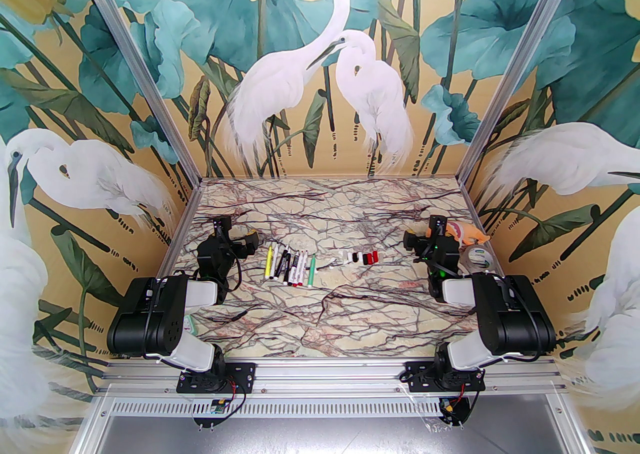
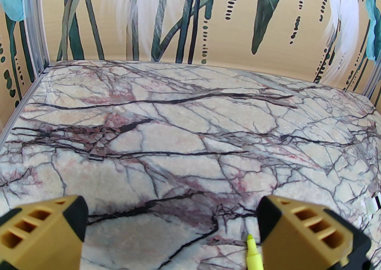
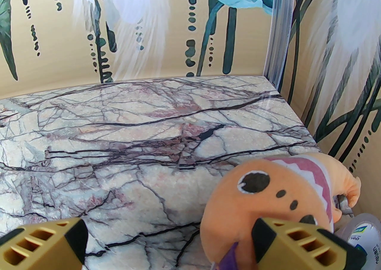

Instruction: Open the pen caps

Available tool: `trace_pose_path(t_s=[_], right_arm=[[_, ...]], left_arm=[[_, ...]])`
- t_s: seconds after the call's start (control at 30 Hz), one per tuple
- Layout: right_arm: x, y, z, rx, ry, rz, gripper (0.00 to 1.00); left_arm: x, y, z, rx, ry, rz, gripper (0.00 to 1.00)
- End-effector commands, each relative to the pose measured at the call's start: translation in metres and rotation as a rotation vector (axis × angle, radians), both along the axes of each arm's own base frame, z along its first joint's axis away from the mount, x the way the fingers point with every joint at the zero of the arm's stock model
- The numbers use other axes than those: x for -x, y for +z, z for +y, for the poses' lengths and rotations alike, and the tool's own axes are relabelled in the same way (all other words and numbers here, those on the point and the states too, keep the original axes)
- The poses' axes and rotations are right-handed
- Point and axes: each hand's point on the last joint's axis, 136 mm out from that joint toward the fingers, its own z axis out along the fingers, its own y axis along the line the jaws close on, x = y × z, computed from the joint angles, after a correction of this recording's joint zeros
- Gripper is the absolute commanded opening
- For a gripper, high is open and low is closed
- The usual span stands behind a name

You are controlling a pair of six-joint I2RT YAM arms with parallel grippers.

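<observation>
A row of several pens (image 1: 292, 267) lies side by side left of the table's centre, the leftmost yellow and the rightmost green, their nibs bare. Right of them lie several loose pen caps (image 1: 361, 257) in white, black and red, set in a short line. My left gripper (image 1: 248, 241) hovers just left of the pens, open with nothing between its fingers. In the left wrist view the left gripper (image 2: 172, 221) has the yellow pen's bare tip (image 2: 251, 249) beside its right finger. My right gripper (image 1: 411, 241) stands open and empty to the right of the caps, as the right gripper (image 3: 169, 233) shows.
An orange plush toy (image 3: 268, 191) sits against my right gripper's right finger, at the table's right edge (image 1: 467, 232). A tape roll (image 1: 477, 258) lies just nearer than it. Patterned walls close in three sides. A small green-and-white item (image 1: 190, 324) lies under the left arm.
</observation>
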Motion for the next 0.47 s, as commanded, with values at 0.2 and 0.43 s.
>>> trace_pose_path(t_s=[0.2,0.43], right_arm=[[-0.0044,0.0047,0.0018,-0.005,0.010,-0.011,0.99],[-0.0039,0.0038,0.0018,-0.004,0.011,-0.010,0.99]], left_arm=[[-0.0020,-0.0005,0.0038,0.004,0.021,0.003,1.00],[-0.0020,-0.0005,0.0036,0.004,0.021,0.004,0.99]])
